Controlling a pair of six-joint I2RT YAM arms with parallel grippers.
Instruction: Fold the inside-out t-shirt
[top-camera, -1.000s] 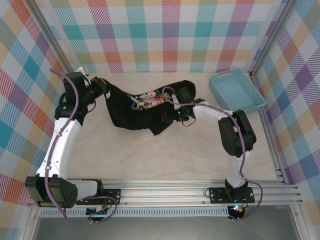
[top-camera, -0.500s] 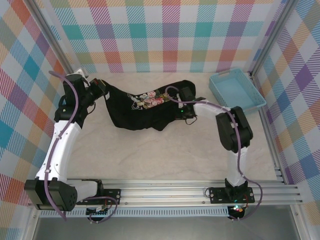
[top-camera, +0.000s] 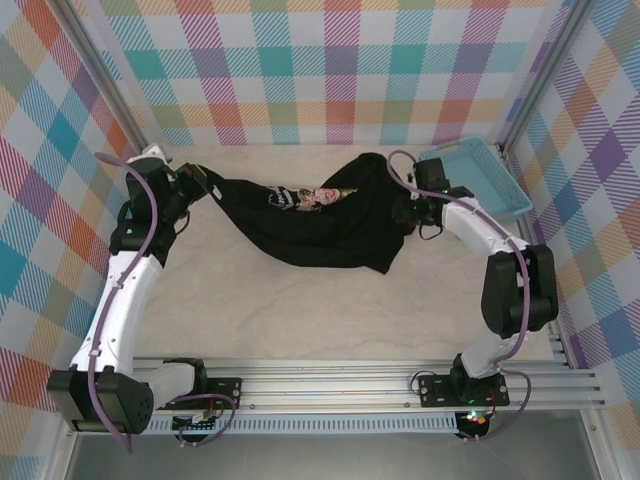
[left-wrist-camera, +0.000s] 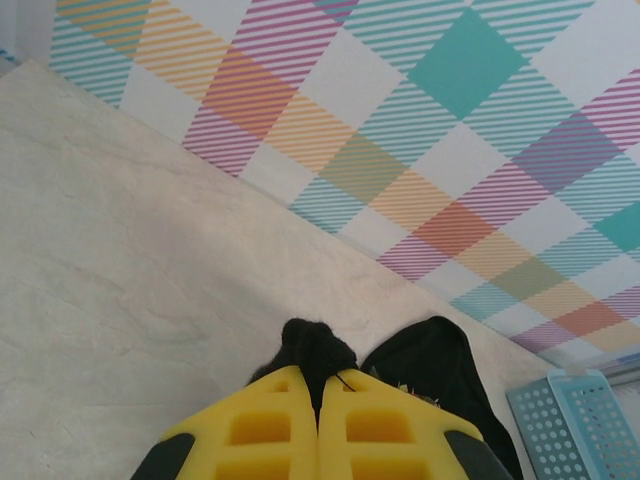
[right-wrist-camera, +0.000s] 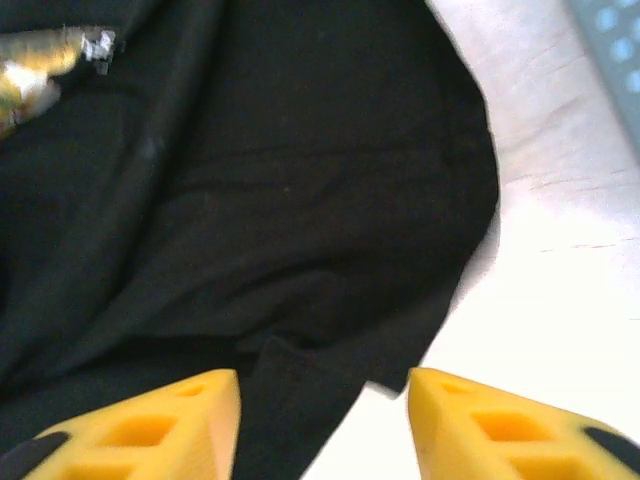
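The inside-out t-shirt (top-camera: 330, 225) is black and lies stretched across the back of the table, its small multicoloured print (top-camera: 305, 195) facing up. My left gripper (top-camera: 205, 183) holds the shirt's left end. In the left wrist view a bunch of black cloth (left-wrist-camera: 316, 352) is pinched between the shut yellow fingers (left-wrist-camera: 270, 430). My right gripper (top-camera: 405, 212) hovers at the shirt's right end. In the right wrist view it (right-wrist-camera: 325, 400) stands open, with a cloth edge (right-wrist-camera: 300, 390) lying loose between its fingers (right-wrist-camera: 500, 425).
A light blue perforated tray (top-camera: 475, 180) sits at the back right, just beyond my right gripper, and its corner (left-wrist-camera: 575, 420) shows in the left wrist view. Checked walls close in the table on three sides. Bare tabletop (top-camera: 320, 320) lies in front of the shirt.
My right arm has swung to the right toward the tray, drawing the shirt's right side out so the shirt lies wider. The left gripper stays shut on its end and has shifted slightly.
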